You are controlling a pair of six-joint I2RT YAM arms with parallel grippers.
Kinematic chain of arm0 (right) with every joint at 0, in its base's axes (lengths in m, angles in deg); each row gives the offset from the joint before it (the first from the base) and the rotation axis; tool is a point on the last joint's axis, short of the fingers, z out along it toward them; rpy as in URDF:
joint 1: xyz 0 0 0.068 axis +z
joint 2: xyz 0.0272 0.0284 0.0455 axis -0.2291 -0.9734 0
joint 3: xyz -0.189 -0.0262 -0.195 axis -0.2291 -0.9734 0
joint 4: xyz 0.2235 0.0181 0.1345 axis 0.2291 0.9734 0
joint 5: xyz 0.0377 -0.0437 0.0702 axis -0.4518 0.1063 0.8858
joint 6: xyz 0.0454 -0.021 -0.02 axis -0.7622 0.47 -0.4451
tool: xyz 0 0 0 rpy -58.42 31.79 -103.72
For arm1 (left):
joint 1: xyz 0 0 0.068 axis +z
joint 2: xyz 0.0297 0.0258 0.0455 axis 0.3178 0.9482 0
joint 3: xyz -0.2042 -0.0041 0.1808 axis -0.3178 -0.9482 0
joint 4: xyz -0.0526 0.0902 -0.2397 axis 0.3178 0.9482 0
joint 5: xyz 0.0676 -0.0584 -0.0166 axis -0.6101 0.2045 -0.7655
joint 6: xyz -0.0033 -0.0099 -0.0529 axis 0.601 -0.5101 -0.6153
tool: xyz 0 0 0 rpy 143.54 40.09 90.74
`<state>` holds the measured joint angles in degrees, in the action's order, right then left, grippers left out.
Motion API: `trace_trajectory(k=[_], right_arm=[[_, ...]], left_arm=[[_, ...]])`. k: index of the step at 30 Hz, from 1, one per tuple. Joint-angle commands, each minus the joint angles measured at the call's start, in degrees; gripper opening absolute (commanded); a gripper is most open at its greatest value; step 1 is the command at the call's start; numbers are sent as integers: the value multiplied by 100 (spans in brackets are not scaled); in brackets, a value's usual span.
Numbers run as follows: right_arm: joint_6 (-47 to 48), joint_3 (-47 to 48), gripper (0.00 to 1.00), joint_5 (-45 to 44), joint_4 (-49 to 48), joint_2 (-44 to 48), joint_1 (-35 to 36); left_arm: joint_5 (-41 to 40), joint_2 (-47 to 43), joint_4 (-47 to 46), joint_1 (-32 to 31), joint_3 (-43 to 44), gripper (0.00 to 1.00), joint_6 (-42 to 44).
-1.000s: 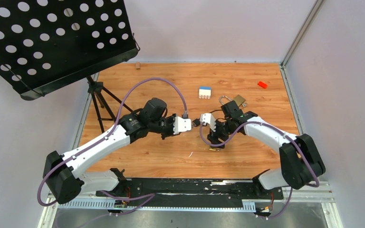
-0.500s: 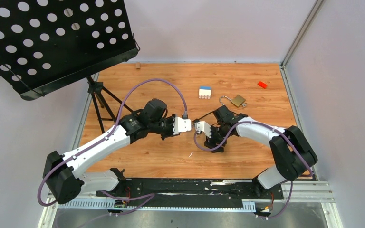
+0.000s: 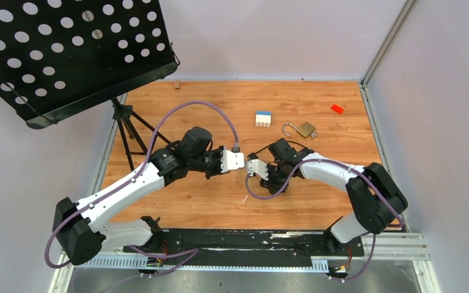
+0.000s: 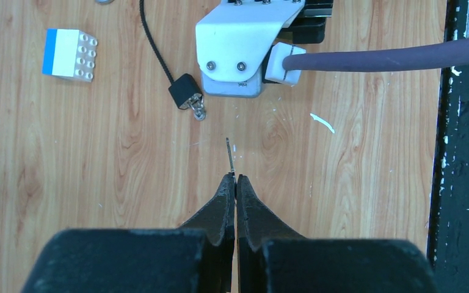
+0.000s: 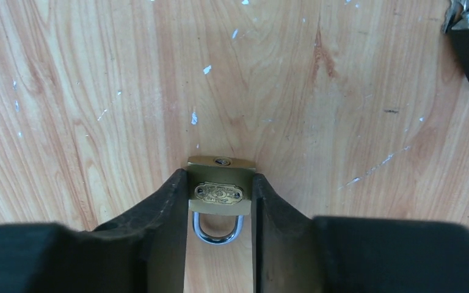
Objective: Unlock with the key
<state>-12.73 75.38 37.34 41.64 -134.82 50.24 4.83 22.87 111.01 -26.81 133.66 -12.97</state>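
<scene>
My left gripper is shut on the key, a thin grey metal blade seen edge-on, sticking out forward from the fingertips over the wood. My right gripper is shut on the small brass padlock, gripped by its sides, with the shackle closed between the fingers and the keyhole end in view of the camera. In the top view the left gripper and right gripper are close together mid-table. There the key and the small padlock are hidden.
A larger brass padlock with its shackle open lies behind the right arm. A white-and-blue block and a red block lie further back. A black cable's blocky end lies near the right wrist. A music stand overhangs the left.
My right gripper came down over the small padlock that lay on the wood and shut on it. My left arm has barely moved.
</scene>
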Motion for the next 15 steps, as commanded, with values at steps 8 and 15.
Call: trace_trajectory(k=[8,15], right_arm=[[311,772,0,1519,1164,212,-152],[584,1740,0,3077,2098,60,-313]], left_arm=[[-694,42,335,-634,169,0,523],[-1928,157,284,-1449,222,0,972]])
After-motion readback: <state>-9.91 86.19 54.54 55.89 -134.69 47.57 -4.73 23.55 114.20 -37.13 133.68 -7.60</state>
